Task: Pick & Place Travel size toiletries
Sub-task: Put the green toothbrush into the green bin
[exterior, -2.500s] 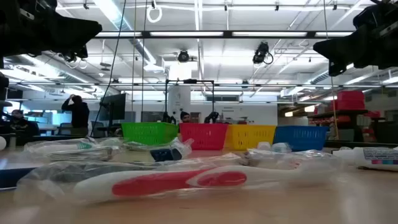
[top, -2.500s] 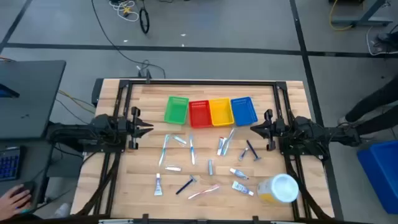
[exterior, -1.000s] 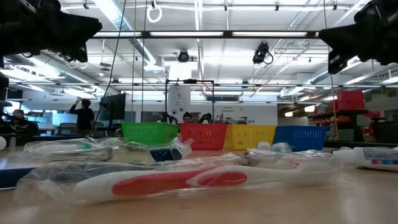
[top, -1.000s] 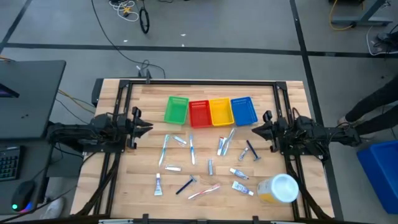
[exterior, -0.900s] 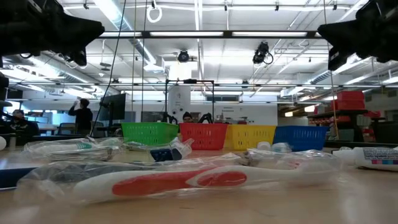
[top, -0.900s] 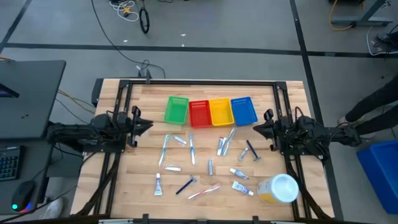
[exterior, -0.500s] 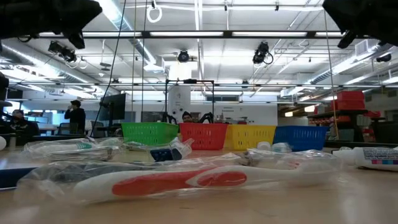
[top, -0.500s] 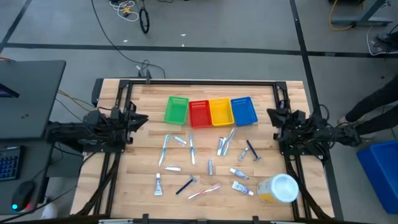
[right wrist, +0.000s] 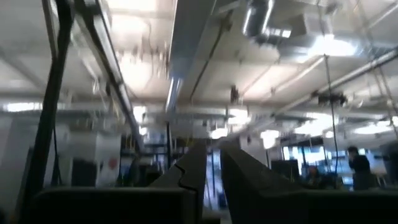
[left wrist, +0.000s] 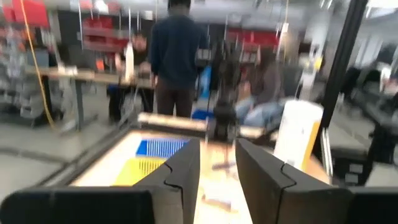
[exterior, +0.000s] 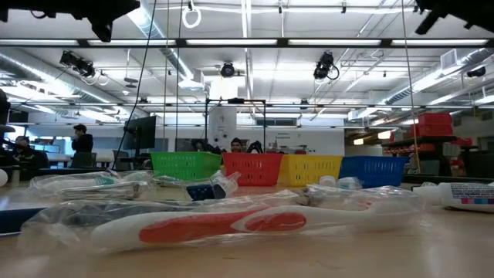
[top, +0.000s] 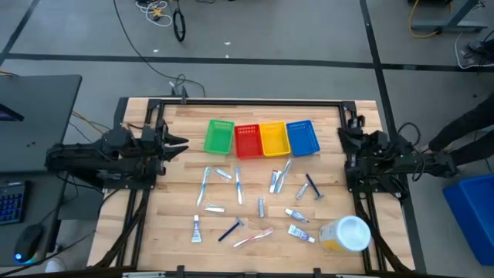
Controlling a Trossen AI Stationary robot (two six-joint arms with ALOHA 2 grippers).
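The toiletries lie loose on the wooden table in the high view: clear toothbrushes [top: 204, 185] [top: 238, 186] [top: 281, 176], a pink toothbrush [top: 253, 238], dark blue razors [top: 312, 187] [top: 229, 229], and small tubes [top: 196, 228] [top: 297, 215] [top: 261, 206]. In the low view the bagged pink toothbrush [exterior: 224, 222] lies nearest. My left gripper [top: 182, 144] [left wrist: 217, 168] hovers open at the table's left side, above the table. My right gripper [top: 346, 133] [right wrist: 213, 158] is raised at the right side, tipped up toward the ceiling, open by a narrow gap. Neither holds anything.
Green [top: 219, 137], red [top: 248, 140], yellow [top: 273, 138] and blue [top: 302, 137] baskets stand in a row at the far side. A white-lidded yellow jar [top: 345, 234] lies near the right near corner. People stand in the room beyond the table.
Both arms have risen and drawn back toward their own sides of the table; in the low view the left gripper has climbed to the picture's top edge and the right one out of the picture. The right gripper has tipped upward. The toiletries have not moved.
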